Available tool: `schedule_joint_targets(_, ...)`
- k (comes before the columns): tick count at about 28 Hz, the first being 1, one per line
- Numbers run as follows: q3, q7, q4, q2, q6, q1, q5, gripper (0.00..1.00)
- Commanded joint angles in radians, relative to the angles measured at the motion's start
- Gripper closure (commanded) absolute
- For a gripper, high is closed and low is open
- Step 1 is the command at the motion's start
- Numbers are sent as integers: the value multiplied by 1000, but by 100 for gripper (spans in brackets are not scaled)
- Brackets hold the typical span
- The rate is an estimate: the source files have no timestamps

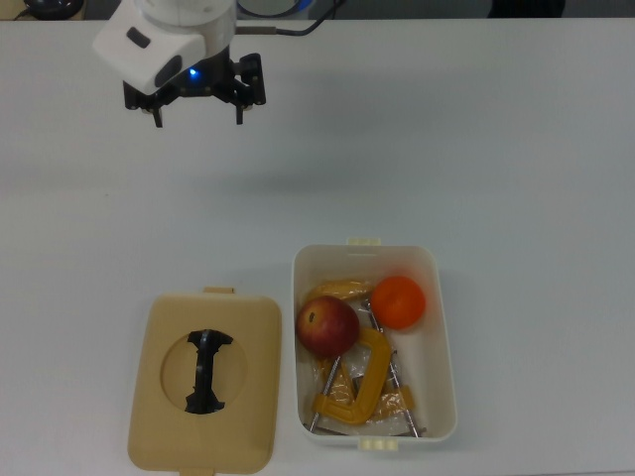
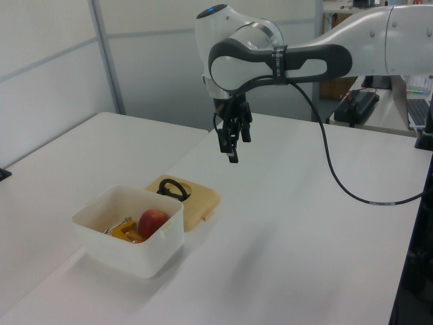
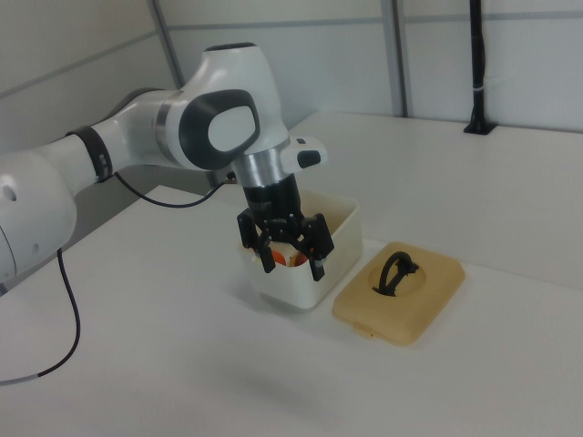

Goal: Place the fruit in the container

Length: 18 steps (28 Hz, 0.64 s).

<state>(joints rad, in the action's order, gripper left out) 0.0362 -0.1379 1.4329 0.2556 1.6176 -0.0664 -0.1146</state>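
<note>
**Resting in the tub: both fruits, gripper up and empty**

Peering down, the top view shows the apple (image 1: pixel 327 326) and the orange (image 1: pixel 399 301) side by side in the white tub (image 1: pixel 444 337), the apple toward the top view's left, with yellow clamps (image 1: pixel 357 387) lying partly under them. The left view hides the orange behind the tub wall (image 2: pixel 115 250); only the apple (image 2: pixel 153 220) and a bit of clamp show there. In the right view the gripper (image 3: pixel 292 257) stands in front of the tub (image 3: pixel 339 228), so just a sliver of orange colour peeks between its fingers. The gripper (image 1: pixel 196 104) hangs above the bare table (image 1: pixel 496 149), well apart from the tub, fingers spread and holding nothing. The tan lid (image 1: pixel 203 382) lies flat just beside the tub.
</note>
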Motion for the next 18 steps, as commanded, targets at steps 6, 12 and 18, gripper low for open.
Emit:
schedule_joint_targets(6,-15,-26,40,-21,-15,-12,41,0)
schedule_joint_targets(12,-15,-26,40,-21,-15,-13,41,0)
schedule_joint_targets(18,-15,-25,41,-19,-16,-15,41,0)
